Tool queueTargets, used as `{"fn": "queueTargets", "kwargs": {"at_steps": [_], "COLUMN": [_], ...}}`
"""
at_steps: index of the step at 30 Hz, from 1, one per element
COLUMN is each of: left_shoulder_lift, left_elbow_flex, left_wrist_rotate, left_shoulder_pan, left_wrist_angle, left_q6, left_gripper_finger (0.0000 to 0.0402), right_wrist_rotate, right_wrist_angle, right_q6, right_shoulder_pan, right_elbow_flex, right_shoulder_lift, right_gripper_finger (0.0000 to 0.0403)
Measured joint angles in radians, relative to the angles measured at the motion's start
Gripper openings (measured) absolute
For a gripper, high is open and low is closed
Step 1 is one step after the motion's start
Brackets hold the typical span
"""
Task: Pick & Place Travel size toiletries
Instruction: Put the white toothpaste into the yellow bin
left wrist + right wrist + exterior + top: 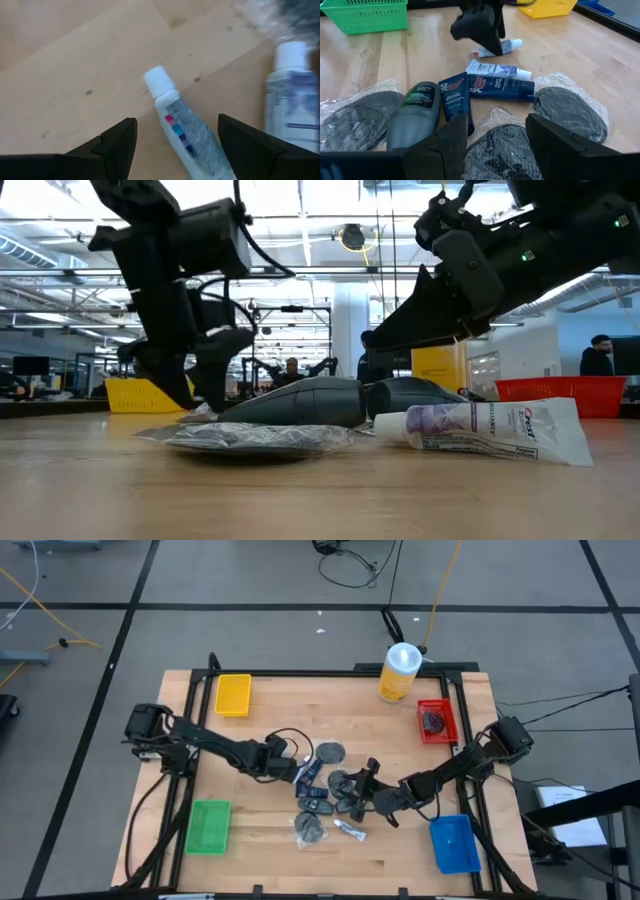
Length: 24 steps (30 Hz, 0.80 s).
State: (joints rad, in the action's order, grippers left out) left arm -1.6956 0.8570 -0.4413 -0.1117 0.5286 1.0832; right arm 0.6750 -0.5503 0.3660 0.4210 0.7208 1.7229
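Observation:
The toiletries lie clustered mid-table [330, 800]: wrapped dark discs, dark blue tubes, a grey deodorant [415, 117] and white tubes. My left gripper [303, 772] is open and low at the cluster's left side. Its fingers stand on either side of a white tube with coloured marks [175, 125], which lies flat on the wood. My right gripper [362, 785] is open at the cluster's right side, over a wrapped dark disc [502, 147]. In the low view a wrapped disc [250, 437] and a toothpaste tube [490, 428] lie nearest.
A yellow canister with a white top [398, 672] stands at the far edge. A red tray [436, 721] holding something dark sits far right, a yellow tray [233, 695] far left, a green tray [209, 826] near left and a blue tray [453, 843] near right.

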Motion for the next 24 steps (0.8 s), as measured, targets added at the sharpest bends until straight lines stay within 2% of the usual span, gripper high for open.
{"fn": "queueTargets", "kwargs": {"at_steps": [8, 12, 17, 24], "left_shoulder_lift": [-0.02, -0.024, -0.062, -0.056], "left_elbow_flex": [0.0, 0.0, 0.002, -0.001], "left_wrist_rotate": [0.04, 0.033, -0.033, -0.012], "left_shoulder_pan": [0.043, 0.047, 0.045, 0.046], "left_wrist_angle": [-0.02, -0.028, -0.068, -0.118], "left_q6": [-0.02, -0.042, -0.074, -0.143], "left_gripper_finger": [0.026, 0.0214, 0.0145, 0.008], "right_wrist_rotate": [0.0, 0.0, 0.0, 0.001], "right_wrist_angle": [0.001, 0.001, 0.001, 0.0], "right_q6": [-0.01, -0.011, -0.012, -0.026], "right_shoulder_pan": [0.0, 0.0, 0.0, 0.0], "right_elbow_flex": [0.0, 0.0, 0.0, 0.0], "right_shoulder_lift": [0.0, 0.0, 0.0, 0.0], "right_gripper_finger": [0.0188, 0.0188, 0.0187, 0.0185]}}
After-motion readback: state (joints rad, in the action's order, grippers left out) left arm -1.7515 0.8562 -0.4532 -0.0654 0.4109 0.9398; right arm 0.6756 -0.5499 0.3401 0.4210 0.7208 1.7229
